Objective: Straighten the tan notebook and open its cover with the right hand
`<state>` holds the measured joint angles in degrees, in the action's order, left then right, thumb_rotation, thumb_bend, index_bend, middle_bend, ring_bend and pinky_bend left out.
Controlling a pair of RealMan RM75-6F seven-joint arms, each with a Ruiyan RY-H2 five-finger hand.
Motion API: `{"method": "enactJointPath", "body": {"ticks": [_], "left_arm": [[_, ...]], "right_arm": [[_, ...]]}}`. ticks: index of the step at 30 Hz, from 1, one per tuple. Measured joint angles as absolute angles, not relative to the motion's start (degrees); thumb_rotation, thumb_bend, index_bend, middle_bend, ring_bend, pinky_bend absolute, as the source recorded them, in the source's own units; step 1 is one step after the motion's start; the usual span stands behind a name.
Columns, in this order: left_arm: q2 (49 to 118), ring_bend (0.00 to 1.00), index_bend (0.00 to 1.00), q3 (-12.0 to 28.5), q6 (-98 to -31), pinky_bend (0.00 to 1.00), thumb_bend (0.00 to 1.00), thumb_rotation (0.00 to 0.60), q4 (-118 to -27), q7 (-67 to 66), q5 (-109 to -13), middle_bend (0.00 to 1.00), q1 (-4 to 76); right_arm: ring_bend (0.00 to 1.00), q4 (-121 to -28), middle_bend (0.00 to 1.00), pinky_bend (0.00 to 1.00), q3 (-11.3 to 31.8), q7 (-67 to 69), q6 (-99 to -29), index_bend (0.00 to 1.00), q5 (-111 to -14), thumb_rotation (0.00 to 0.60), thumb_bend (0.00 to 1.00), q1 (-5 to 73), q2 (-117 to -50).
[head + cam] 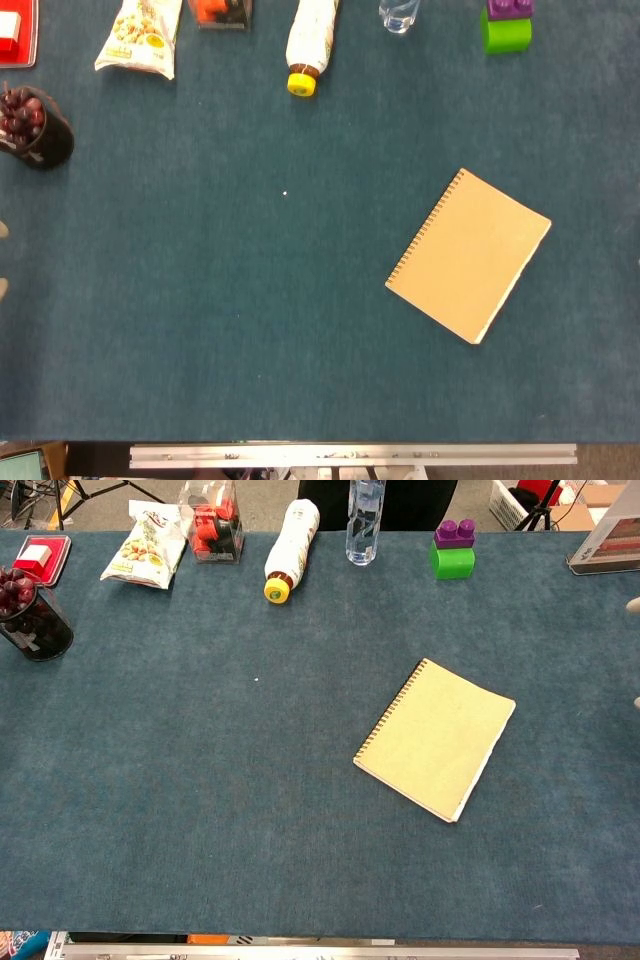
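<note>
The tan spiral notebook [468,256] [436,739] lies shut on the blue table, right of centre. It is turned askew, with its wire binding along the upper-left edge. Nothing touches it. Of my right hand [634,605] only pale fingertips show at the right edge of the chest view, spread well apart and far right of the notebook. My left hand [2,230] is just slivers at the left edge of the head view, too little to read its pose.
Along the far edge stand a snack bag [143,548], a clear box with red items [212,525], a lying bottle with a yellow cap [287,552], a water bottle [365,520] and a green-purple block [452,550]. A dark cup of red fruit [32,618] stands far left.
</note>
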<state>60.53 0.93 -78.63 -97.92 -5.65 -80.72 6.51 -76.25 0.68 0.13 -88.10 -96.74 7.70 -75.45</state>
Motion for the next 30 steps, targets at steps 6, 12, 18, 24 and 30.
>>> {"method": "enactJointPath", "body": {"ticks": [6, 12, 18, 24, 30], "left_arm": [[59.7, 0.46, 0.4, 1.3, -79.0, 0.32, 0.17, 0.6, -98.6, -4.6, -80.4, 0.39, 6.3], [59.3, 0.46, 0.4, 1.3, -79.2, 0.32, 0.17, 0.6, -98.8, -4.2, -80.6, 0.39, 6.2], [59.2, 0.46, 0.4, 1.5, -79.0, 0.33, 0.17, 0.6, -98.7, -3.7, -80.1, 0.39, 6.3], [59.2, 0.46, 0.4, 1.4, -78.6, 0.33, 0.17, 0.6, -98.4, -3.8, -80.0, 0.39, 6.4], [59.3, 0.46, 0.4, 1.4, -78.1, 0.37, 0.17, 0.6, -98.2, -3.8, -79.6, 0.39, 6.5]], "right_arm": [[0.1, -73.5, 0.11, 0.23, -0.9, -0.8, -85.4, 0.26, -97.9, 0.6, 0.0, 8.8, -76.8], [0.1, -73.1, 0.11, 0.23, -2.1, -2.1, -82.1, 0.26, -99.2, 0.6, 0.0, 10.7, -78.0], [0.1, -75.5, 0.11, 0.23, -2.8, -4.3, -78.9, 0.26, -100.7, 0.6, 0.14, 13.4, -78.3], [0.1, -78.6, 0.13, 0.23, -2.9, -6.9, -75.8, 0.26, -101.4, 0.6, 0.45, 15.9, -78.2], [0.1, -81.6, 0.15, 0.23, -2.6, -11.7, -72.5, 0.26, -102.3, 0.6, 0.72, 18.5, -78.0]]}}
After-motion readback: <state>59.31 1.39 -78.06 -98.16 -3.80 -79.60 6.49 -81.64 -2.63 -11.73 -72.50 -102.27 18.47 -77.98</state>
